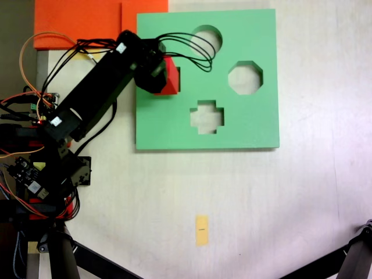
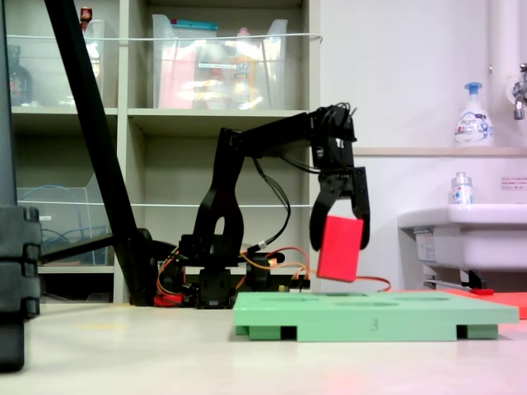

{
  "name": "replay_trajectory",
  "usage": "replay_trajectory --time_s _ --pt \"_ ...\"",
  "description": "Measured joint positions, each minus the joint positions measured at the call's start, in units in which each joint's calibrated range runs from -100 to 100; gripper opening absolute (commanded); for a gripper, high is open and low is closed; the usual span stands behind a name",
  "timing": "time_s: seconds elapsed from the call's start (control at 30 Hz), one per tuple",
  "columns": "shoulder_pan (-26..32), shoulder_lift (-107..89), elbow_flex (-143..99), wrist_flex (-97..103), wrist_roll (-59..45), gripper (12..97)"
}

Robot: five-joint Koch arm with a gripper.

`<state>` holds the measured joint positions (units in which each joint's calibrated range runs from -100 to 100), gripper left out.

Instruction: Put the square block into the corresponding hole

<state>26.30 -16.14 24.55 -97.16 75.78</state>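
The gripper [image 2: 339, 244] hangs nose-down off the black arm [image 1: 96, 93], jaws pinching the block [image 2: 340, 248] between them. That red block is off the board, tilted a little, its lower edge just above the green surface. From the top-down fixed view the block [image 1: 170, 78] shows at the arm's tip, sitting over the square hole [image 1: 176, 79] near the board's left side, so most of that cut-out is covered. The board [image 1: 244, 131] lies flat on the white counter [image 1: 290, 203]. Its other openings: a round one [image 1: 209, 36] up top with black cables looping across it, an octagon [image 1: 244, 77] to the right, a cross [image 1: 207, 116] lower down. Orange foam sheets [image 1: 81, 20] sit past the board's upper left corner. The arm's base [image 1: 40, 168], all wires and circuit boards, stands at the counter's left edge. A small yellow tag [image 1: 201, 230] lies on its own, well below the board.
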Motion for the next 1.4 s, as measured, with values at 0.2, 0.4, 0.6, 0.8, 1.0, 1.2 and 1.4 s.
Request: replay_trajectory --time_s 0.2,0.4,0.6,0.8,1.0,1.2,1.4 --pt "0.2 1.2 0.0 0.0 2.2 31.7" --pt "0.2 3.8 0.0 0.0 2.3 31.7" --pt "0.3 6.0 0.9 0.0 2.3 31.8" --pt "0.3 8.2 1.7 0.0 2.3 31.9" --pt "0.5 10.3 3.1 0.0 2.2 31.9" --pt "1.0 12.4 3.6 0.0 2.2 31.9" --pt "1.0 14.2 4.7 0.0 2.2 31.9"
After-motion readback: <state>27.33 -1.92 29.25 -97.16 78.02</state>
